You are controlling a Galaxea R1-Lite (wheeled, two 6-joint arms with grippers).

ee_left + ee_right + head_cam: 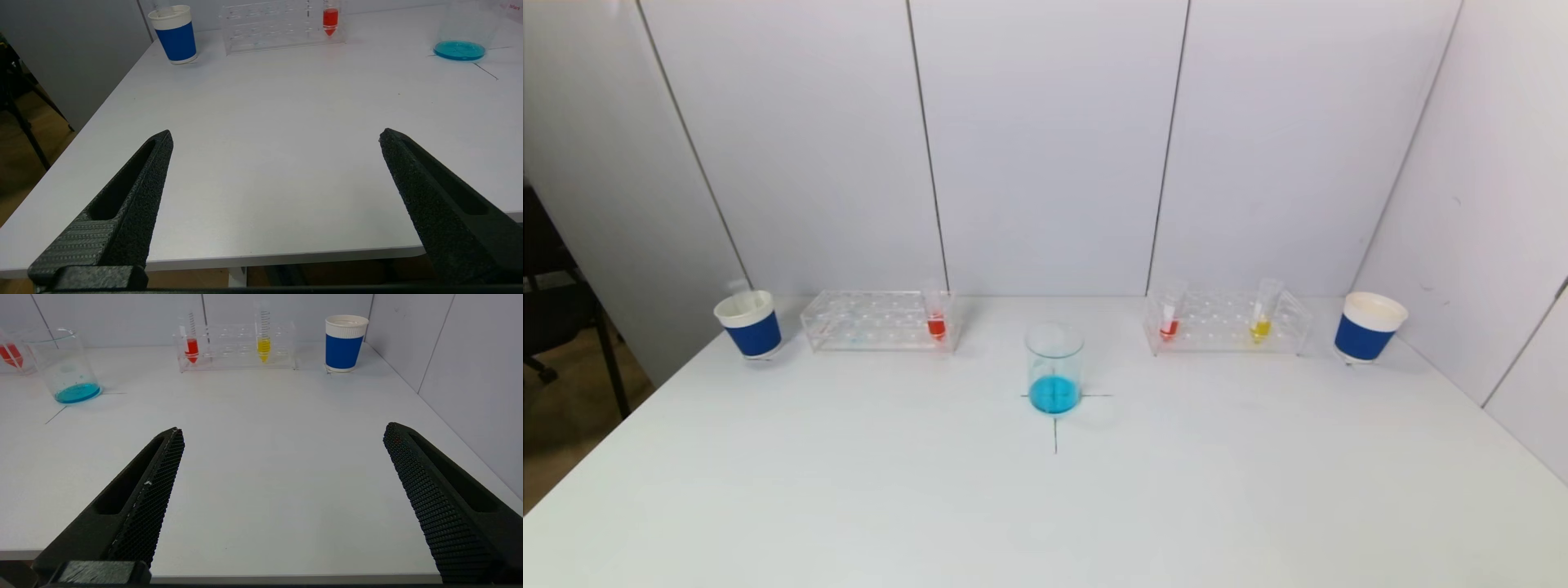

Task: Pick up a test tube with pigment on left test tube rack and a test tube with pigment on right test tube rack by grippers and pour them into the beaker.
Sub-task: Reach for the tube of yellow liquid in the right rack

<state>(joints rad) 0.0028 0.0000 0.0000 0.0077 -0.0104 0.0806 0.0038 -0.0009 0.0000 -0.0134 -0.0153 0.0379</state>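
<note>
A glass beaker point(1054, 369) with blue liquid in its bottom stands at the table's middle; it also shows in the left wrist view point(459, 47) and the right wrist view point(69, 371). The clear left rack point(870, 321) holds one tube with red pigment point(936, 320), also in the left wrist view point(330, 18). The clear right rack point(1229, 324) holds a red tube point(1170, 320) and a yellow tube point(1262, 318), also in the right wrist view point(192, 345), point(264, 345). My left gripper point(276, 136) and right gripper point(284, 430) are open and empty at the table's near edge, outside the head view.
A blue-and-white paper cup point(749, 324) stands left of the left rack, another point(1368, 327) right of the right rack. White wall panels close the back and right. The table's left edge drops to a floor with a chair base point(539, 327).
</note>
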